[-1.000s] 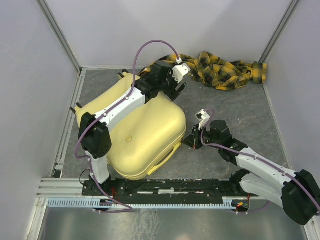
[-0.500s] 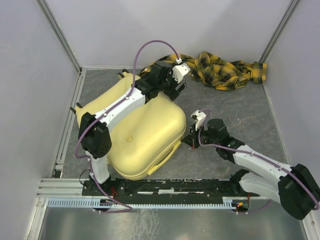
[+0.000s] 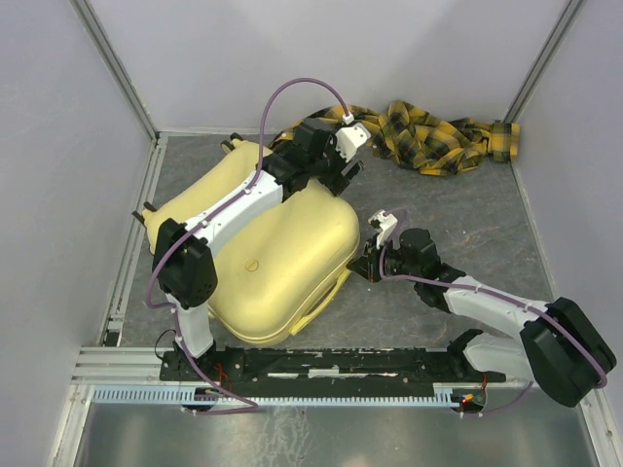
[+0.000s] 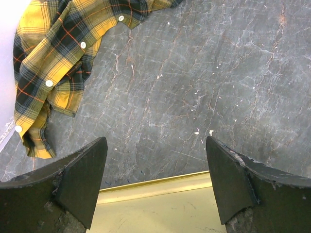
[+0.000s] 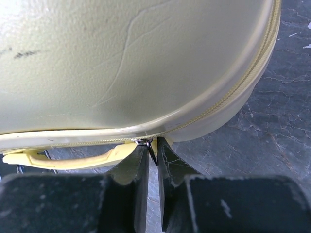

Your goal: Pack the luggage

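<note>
The luggage is a pale-yellow hard-shell suitcase lying with its lid down on the grey floor, its yellow handle on the near right edge. My left gripper hovers open over the suitcase's far edge, with nothing between its fingers. My right gripper sits at the suitcase's right side. Its jaws stand a narrow gap apart, and the dark metal zipper pull hangs in that gap beside the handle.
A yellow-and-black plaid shirt lies crumpled at the back wall, right of the suitcase, and shows at the upper left of the left wrist view. White walls close in the floor on three sides. A black rail runs along the near edge.
My right arm has pushed its gripper a little left and up against the suitcase's side, and its jaws have parted slightly. The left arm has not moved.
</note>
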Controlling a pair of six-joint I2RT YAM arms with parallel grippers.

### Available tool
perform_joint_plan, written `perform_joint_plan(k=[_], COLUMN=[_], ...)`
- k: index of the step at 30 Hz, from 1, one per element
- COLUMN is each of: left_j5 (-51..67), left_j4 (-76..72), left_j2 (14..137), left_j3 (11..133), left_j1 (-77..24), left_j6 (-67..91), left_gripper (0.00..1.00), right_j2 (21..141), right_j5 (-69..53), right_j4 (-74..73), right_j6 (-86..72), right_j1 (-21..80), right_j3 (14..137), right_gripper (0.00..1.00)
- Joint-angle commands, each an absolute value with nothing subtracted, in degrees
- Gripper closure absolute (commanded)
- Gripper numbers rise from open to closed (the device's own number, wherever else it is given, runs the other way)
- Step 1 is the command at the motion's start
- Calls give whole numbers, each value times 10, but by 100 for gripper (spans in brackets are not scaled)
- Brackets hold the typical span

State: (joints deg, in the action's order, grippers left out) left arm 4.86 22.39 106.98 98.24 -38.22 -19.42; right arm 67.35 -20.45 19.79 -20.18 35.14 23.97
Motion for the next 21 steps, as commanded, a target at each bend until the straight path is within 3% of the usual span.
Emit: perform_joint_plan(k=[1, 3, 12, 21], left_j5=[57, 75, 268, 231], left_j4=[211, 228, 329, 347], left_j2=[1048, 1041, 1000, 1068], left_j3=[990, 1003, 1055, 1103], left_j1=[-379, -368, -148, -4], left_j6=[-173, -149, -37, 56], left_gripper=[12, 12, 8, 10], right_j2=[683, 672, 595, 583], right_j5=[-174, -165, -115, -99], right_j4=[265, 253, 155, 120], right_j6=[-206, -201, -145, -71], right_j1=[350, 350, 349, 349], right_j3=[248, 249, 239, 255], right_gripper=[88, 97, 98, 98])
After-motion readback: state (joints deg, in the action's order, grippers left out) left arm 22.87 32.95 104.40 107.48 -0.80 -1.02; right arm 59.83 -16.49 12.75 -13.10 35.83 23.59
